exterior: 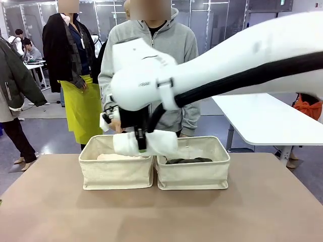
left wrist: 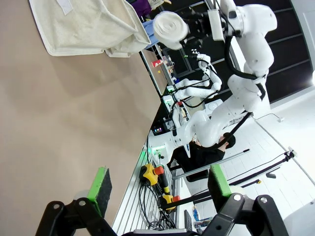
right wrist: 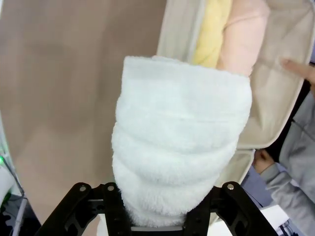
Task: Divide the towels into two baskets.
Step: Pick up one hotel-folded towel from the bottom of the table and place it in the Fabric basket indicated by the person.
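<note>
The right gripper hung over the two baskets, jaws clamped on the white towel. Yellow towel and pink towel lay in the left basket, the dark grey towel in the right basket. The left gripper waited with jaws apart over the table. Only the white roll seemed left to place.

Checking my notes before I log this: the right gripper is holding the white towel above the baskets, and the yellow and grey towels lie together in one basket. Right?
Not quite. In the right wrist view the yellow towel lies beside the pink towel, not the grey one. The right gripper does hold the white towel above the baskets.
</note>
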Controlling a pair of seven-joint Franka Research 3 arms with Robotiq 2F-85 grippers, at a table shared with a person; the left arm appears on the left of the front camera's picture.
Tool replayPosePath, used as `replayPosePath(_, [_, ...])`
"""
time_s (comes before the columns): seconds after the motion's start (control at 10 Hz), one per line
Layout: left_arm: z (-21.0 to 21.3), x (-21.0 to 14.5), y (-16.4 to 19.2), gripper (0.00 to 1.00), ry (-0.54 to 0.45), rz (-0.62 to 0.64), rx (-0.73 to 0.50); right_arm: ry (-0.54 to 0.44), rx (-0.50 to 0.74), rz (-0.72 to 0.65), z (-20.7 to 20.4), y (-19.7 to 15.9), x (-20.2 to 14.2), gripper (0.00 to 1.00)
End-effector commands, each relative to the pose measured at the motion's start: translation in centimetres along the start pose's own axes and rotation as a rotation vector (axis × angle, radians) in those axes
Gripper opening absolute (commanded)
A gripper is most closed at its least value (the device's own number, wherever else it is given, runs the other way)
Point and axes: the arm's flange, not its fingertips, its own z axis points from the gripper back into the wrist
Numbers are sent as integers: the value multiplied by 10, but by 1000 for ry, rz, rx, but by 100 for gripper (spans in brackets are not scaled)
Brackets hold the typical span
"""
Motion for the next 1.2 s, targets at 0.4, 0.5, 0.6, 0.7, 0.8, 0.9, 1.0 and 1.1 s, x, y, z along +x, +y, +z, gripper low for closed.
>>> replayPosePath(0.4, [1, -1, -4, 100, -2, -8, 3, 17, -268, -6, -27, -57, 78, 36])
replayPosePath(0.5, [1, -1, -4, 100, -2, -8, 3, -30, -299, 15, -36, -60, 75, 36])
replayPosePath(0.6, [1, -1, -4, 100, -2, -8, 3, -121, -274, 28, -44, -66, 70, 36])
replayPosePath(0.7, [1, -1, -4, 100, -2, -8, 3, -167, -274, 21, -52, -72, 64, 36])
replayPosePath(0.8, [1, -1, -4, 100, -2, -8, 3, -158, -286, 28, -57, -75, 61, 36])
replayPosePath(0.9, [1, -1, -4, 100, -2, -8, 3, -139, -294, 51, -61, -74, 61, 36])
replayPosePath(1.0, [1, -1, -4, 100, -2, -8, 3, -127, -283, 52, -66, -74, 62, 36])
replayPosePath(1.1, [1, -1, -4, 100, -2, -8, 3, -125, -266, 48, -70, -73, 61, 36])
